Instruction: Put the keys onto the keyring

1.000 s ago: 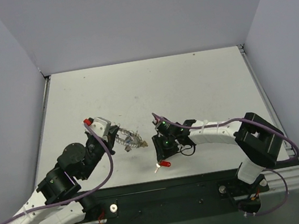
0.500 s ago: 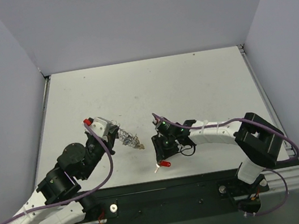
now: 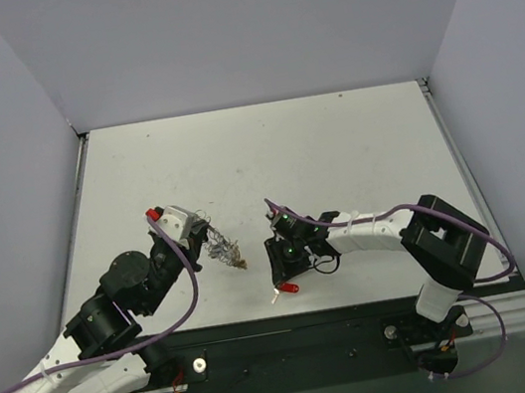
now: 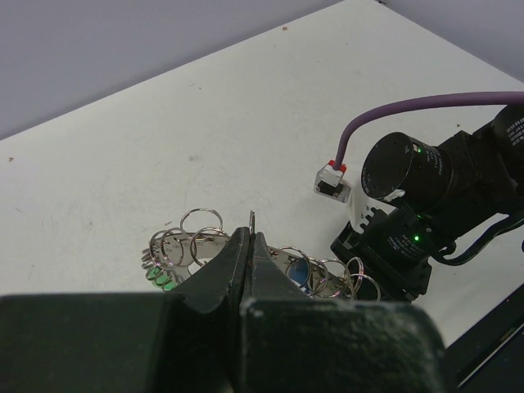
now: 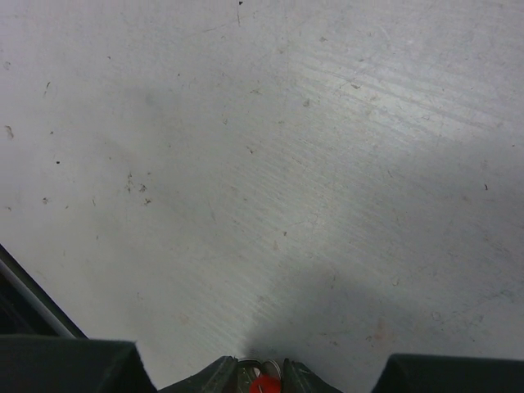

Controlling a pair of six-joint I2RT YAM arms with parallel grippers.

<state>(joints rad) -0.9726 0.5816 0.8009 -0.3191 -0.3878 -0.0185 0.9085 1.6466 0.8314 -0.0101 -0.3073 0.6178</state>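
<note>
My left gripper [image 3: 200, 235] is shut on the keyring [image 3: 223, 250], a silvery hoop with many small rings, and holds it well above the table. In the left wrist view the jaws [image 4: 250, 239] pinch the hoop's thin rim [image 4: 251, 219]. Green key heads [image 4: 160, 278] and a blue key [image 4: 300, 271] hang on it. My right gripper [image 3: 281, 276] points down at the table's near edge, closing on a red-headed key [image 3: 289, 288]. In the right wrist view the red head [image 5: 264, 385] sits between the fingertips [image 5: 260, 370].
The right arm's wrist camera [image 4: 407, 168] and purple cable [image 4: 385, 115] sit close to the right of the keyring. The table's near edge [image 3: 292, 314] lies just below the red key. Grey walls stand left, right and behind.
The keyring has swung from spread out to bunched and more edge-on under my left gripper. My right gripper has shifted slightly left.
</note>
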